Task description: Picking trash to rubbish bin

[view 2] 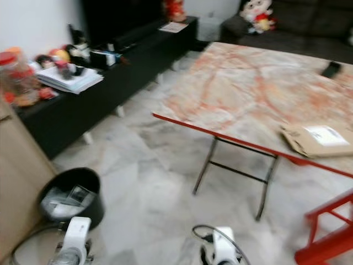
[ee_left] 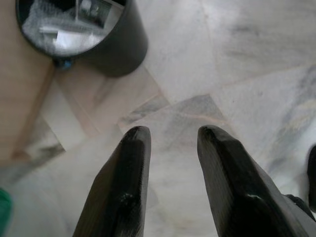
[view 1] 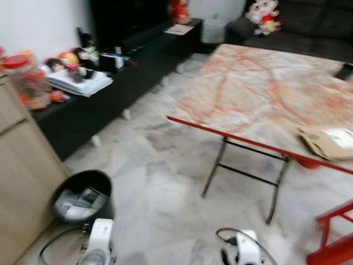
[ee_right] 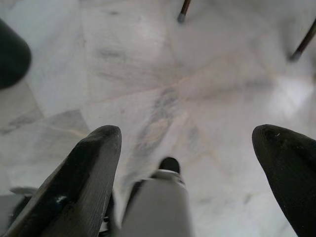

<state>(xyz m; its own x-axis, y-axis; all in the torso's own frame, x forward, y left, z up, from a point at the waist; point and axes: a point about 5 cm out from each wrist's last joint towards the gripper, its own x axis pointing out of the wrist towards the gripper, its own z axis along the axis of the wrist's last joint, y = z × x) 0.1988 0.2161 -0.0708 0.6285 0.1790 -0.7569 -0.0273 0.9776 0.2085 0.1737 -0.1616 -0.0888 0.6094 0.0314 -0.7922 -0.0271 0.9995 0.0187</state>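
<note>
Both grippers hang empty, left [ee_left: 170, 143] fingers narrowly parted, right [ee_right: 190, 143] wide, beside upright rubbish bin [view 1: 83, 201].

Black round rubbish bin [view 1: 83, 196], upright on the marble floor [view 1: 160, 182] beside a wooden cabinet [view 1: 22, 182], holding pale crumpled trash [ee_left: 66, 29].

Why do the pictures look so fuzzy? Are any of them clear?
Left and right eye views: everything is smeared, the folding table, the bin and the shelf clutter, most likely because the camera is moving. Left wrist view: the left gripper is fairly crisp, the floor soft, the bin's contents slightly soft but discernible. Right wrist view: the right gripper is soft-edged, the floor hazy.
</note>
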